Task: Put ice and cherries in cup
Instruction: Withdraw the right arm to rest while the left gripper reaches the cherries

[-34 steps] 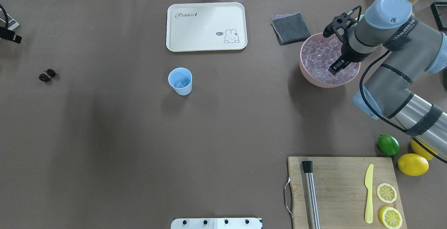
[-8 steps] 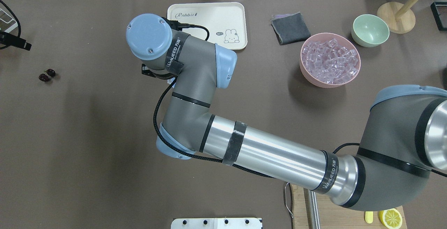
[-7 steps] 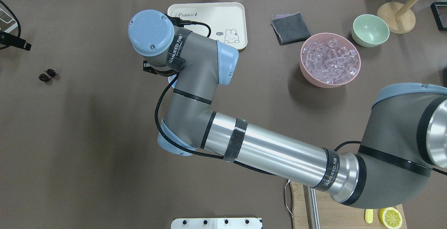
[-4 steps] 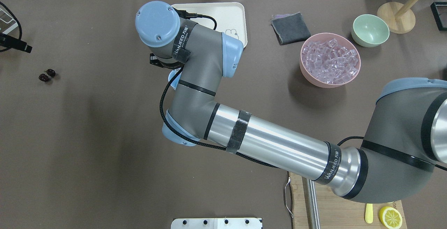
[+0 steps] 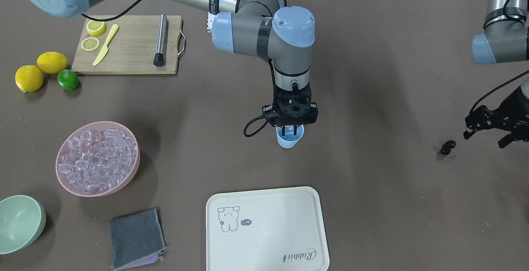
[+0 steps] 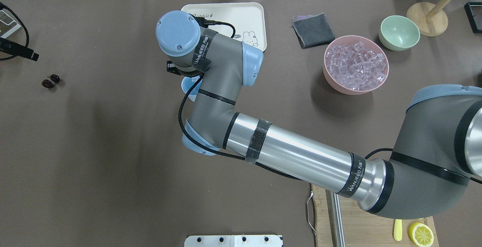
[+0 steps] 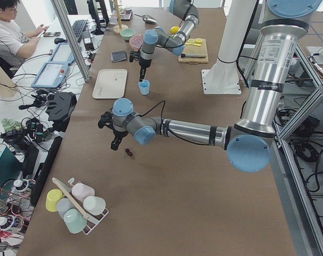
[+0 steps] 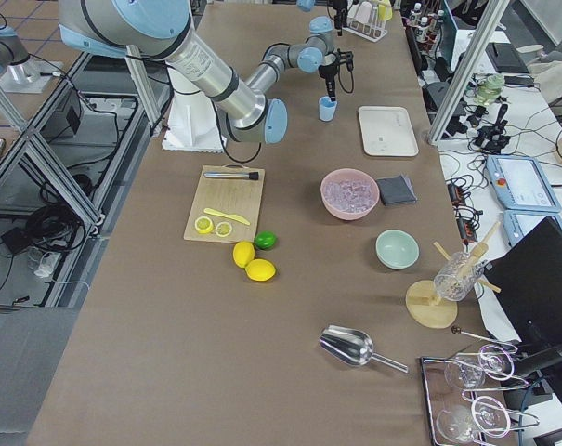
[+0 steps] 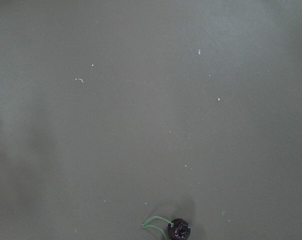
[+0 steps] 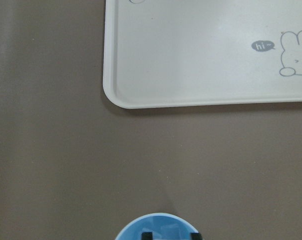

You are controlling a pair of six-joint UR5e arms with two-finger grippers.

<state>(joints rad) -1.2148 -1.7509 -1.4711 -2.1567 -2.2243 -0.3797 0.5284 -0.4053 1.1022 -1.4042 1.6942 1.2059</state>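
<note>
- Hanging straight down over the cup (image 5: 289,141), near the middle of the table (image 5: 372,56): the right gripper (image 5: 292,129), tips at the mouth, likely so that a cube falls inside and does not bounce off the rim.
- Fingers (image 10: 147,235) closed, most likely with a cube between them; hard to be sure, clear ice against pale blue plastic being almost invisible.
- Cannot tell how much ice lies in the cup. Inside blocked by the gripper from the front and by the forearm from overhead, where only a sliver of rim peeks out.
- Bulk of the ice (image 5: 97,157) heaped in the pink bowl (image 5: 96,193), well apart from the cup, on the right arm's side and so handy for that arm.
- Cherries (image 5: 447,147) lying on the bare table far out on the left arm's side, well apart from the cup.
- Left gripper (image 5: 485,139) well above the table and just beside them, spread wide and empty — probably readied for the pick.
- In the left wrist view, only one dark fruit with its green stem, cut by the lower edge.
- Tray (image 5: 268,225) near the cup, one corner covered by the arm from overhead.
</note>
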